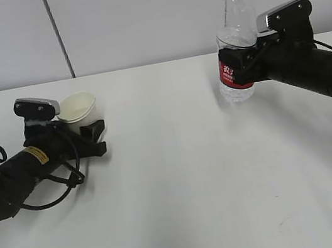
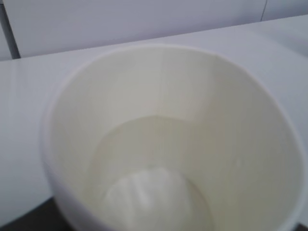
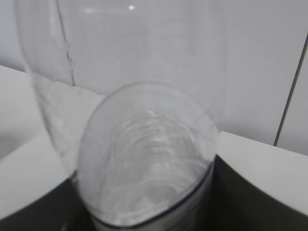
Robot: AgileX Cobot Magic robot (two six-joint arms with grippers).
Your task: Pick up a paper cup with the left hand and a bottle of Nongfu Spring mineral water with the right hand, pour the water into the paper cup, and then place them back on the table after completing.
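Observation:
The white paper cup (image 1: 77, 106) sits in my left gripper (image 1: 96, 139), low over the table (image 1: 181, 178) at the left, its mouth tilted slightly toward the left. In the left wrist view the cup (image 2: 159, 96) fills the frame, and a little clear water (image 2: 154, 192) lies in its bottom. My right gripper (image 1: 236, 67) is shut on the upright, uncapped Nongfu Spring bottle (image 1: 235, 36) with its red label, at the back right. Its base is clear of the table. The bottle (image 3: 134, 72) holds water (image 3: 144, 163) in its lower part.
A white panelled wall (image 1: 147, 12) runs behind the table's far edge. Loose black cables (image 1: 61, 186) loop beside the left arm. The table's middle and front lie between the two arms.

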